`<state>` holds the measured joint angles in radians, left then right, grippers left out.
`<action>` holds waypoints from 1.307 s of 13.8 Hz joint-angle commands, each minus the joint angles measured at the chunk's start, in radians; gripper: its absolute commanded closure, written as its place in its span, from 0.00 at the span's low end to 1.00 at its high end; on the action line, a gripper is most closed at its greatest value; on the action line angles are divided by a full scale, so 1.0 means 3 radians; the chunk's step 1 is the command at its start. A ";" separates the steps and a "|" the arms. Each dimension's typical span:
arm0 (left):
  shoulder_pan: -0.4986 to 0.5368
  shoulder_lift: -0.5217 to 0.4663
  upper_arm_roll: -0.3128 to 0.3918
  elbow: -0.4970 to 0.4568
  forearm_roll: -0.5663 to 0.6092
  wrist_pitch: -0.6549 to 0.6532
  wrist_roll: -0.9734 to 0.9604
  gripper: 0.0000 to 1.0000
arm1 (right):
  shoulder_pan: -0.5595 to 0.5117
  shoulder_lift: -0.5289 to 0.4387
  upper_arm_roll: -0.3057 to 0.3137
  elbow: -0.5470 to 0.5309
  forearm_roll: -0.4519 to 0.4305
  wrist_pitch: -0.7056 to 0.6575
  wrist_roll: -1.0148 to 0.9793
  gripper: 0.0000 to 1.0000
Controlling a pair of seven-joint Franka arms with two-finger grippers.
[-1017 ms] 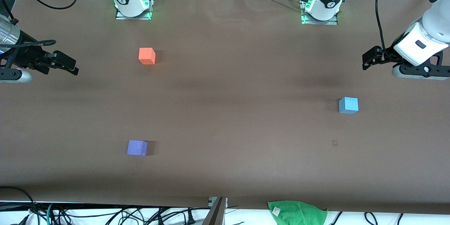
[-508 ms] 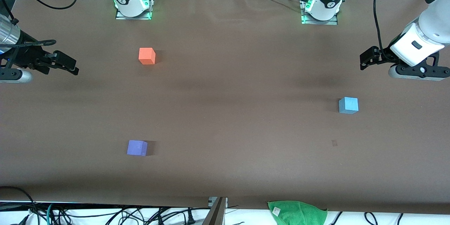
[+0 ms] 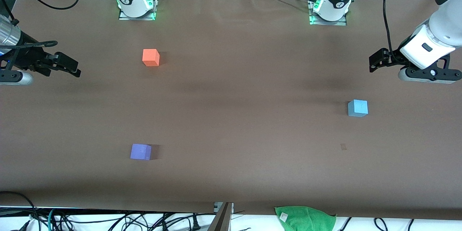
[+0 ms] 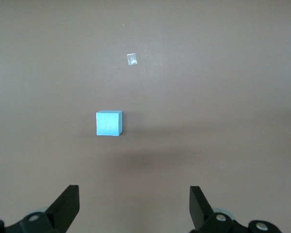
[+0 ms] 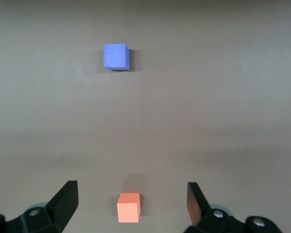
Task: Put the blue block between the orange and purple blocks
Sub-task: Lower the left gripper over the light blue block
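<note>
The sky-blue block (image 3: 357,108) sits on the brown table toward the left arm's end; it also shows in the left wrist view (image 4: 108,123). The orange block (image 3: 151,57) sits toward the right arm's end, and the purple block (image 3: 140,152) lies nearer to the front camera than it. Both show in the right wrist view, orange (image 5: 129,208) and purple (image 5: 116,56). My left gripper (image 3: 375,63) is open and empty, up in the air at the left arm's end of the table. My right gripper (image 3: 72,68) is open and empty, waiting at the right arm's end.
A green cloth (image 3: 305,218) lies at the table's edge nearest the front camera. A small scrap of tape (image 3: 343,147) lies on the table nearer to the front camera than the blue block. Cables hang along that edge.
My left gripper has shifted slightly toward the table's middle. The right arm and the three blocks have not moved.
</note>
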<state>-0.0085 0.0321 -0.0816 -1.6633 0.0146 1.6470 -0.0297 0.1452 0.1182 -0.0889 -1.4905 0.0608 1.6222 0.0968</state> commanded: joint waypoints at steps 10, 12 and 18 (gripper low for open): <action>0.0181 0.0945 0.0032 0.0022 -0.0013 0.0015 0.0084 0.00 | -0.0024 -0.0016 -0.0021 -0.0002 0.0017 0.0028 -0.0047 0.01; 0.0329 0.1135 0.0027 -0.0171 -0.0003 0.0556 0.0104 0.00 | -0.0024 -0.0015 -0.0021 -0.0002 -0.0003 0.0059 -0.0047 0.01; 0.0437 0.1339 0.0037 -0.0832 0.0109 0.1954 0.0447 0.00 | -0.0029 -0.0015 -0.0021 0.0003 0.0027 0.0059 -0.0042 0.00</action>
<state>0.1118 0.4550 -0.0680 -1.8706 0.0194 2.1918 0.0734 0.1440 0.1190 -0.0967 -1.4905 0.0605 1.6366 0.0968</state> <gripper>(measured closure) 0.000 0.004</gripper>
